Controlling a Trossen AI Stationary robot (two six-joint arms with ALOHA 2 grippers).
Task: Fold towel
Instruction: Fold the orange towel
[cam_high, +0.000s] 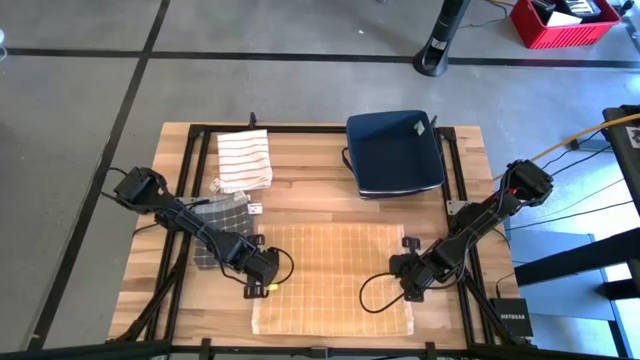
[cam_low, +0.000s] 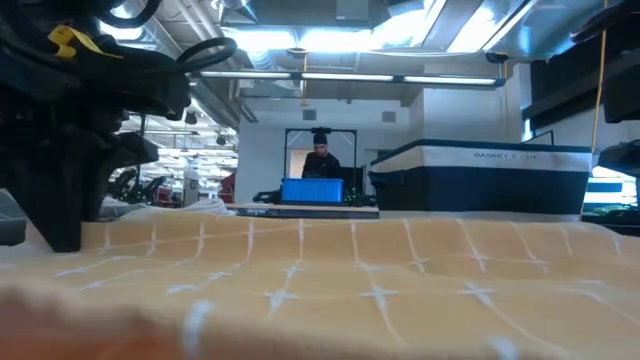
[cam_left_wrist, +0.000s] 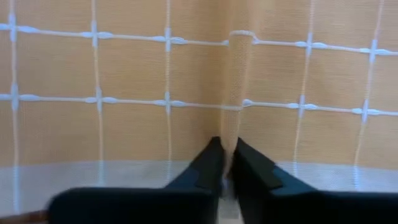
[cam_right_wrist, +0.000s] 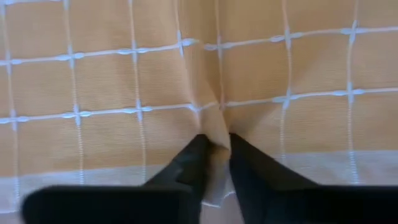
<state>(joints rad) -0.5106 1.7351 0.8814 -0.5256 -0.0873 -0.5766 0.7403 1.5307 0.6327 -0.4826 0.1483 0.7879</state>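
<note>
Towel (cam_high: 335, 275) count: three; grippers, two.

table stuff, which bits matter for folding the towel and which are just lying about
In the job:
- orange checked towel
- left gripper, shut on the towel's left edge
- right gripper, shut on its right edge

Lying about:
- striped cloth
- grey checked cloth
- dark blue bin
</note>
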